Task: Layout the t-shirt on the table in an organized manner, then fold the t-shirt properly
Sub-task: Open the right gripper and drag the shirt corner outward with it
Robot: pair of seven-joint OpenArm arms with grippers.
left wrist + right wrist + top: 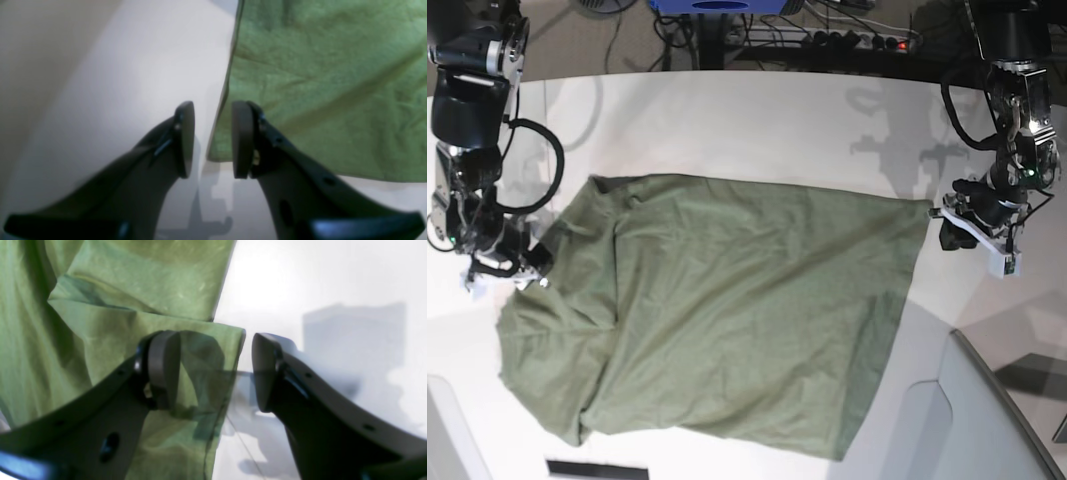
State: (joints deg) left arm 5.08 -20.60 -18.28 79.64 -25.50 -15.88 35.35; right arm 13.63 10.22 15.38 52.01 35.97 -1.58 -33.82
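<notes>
The shirt (727,310) lies spread on the table (757,130) between both arms, its length running from the right gripper (213,373) to the left gripper (213,140), each parted and empty at an edge.

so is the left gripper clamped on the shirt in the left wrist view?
No. The left gripper shows open jaws with a clear gap, the t-shirt corner lying on the table beneath, not pinched.

Left hand (213,140) and right hand (215,371) both hang parted, empty.
</notes>
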